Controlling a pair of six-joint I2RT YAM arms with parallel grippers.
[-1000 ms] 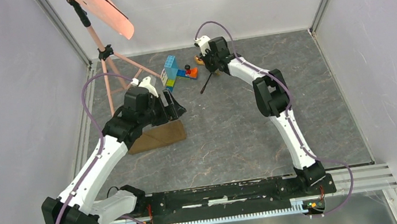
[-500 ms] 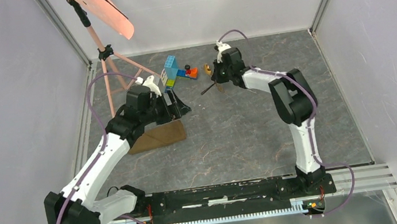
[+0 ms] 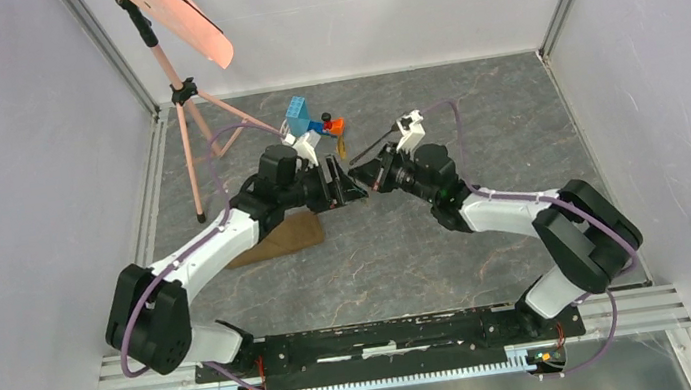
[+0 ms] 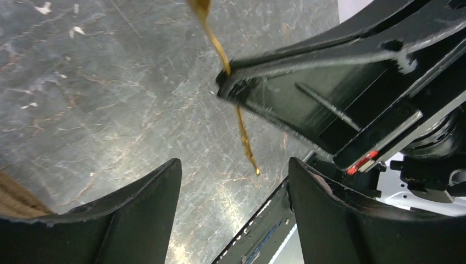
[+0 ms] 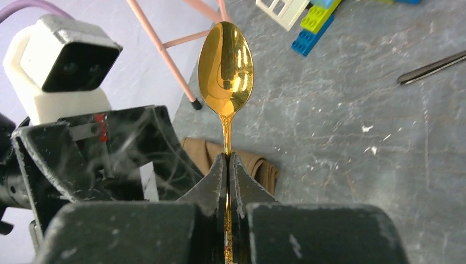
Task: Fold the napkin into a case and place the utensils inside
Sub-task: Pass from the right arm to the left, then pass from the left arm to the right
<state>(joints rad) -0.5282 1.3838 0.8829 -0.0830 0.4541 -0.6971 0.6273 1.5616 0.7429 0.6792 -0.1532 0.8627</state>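
Observation:
My right gripper (image 5: 227, 160) is shut on the handle of the gold spoon (image 5: 226, 60), which stands bowl-up in front of it. In the top view this gripper (image 3: 368, 176) meets my left gripper (image 3: 351, 190) tip to tip above the table. My left gripper (image 4: 233, 181) is open and empty, with the spoon's handle end (image 4: 243, 137) hanging just ahead of its fingers. The brown folded napkin (image 3: 282, 239) lies on the table under the left arm, and it also shows in the right wrist view (image 5: 258, 165). The dark fork (image 3: 375, 146) lies on the table behind the grippers.
Colourful toy blocks (image 3: 307, 124) sit at the back centre, close to the fork. A pink tripod stand (image 3: 183, 105) with a pink paddle stands at the back left. Grey walls close in the table on three sides.
My right arm has swung from the blocks at the back toward the centre, carrying the spoon. My left gripper has moved right, off the napkin, to meet it.

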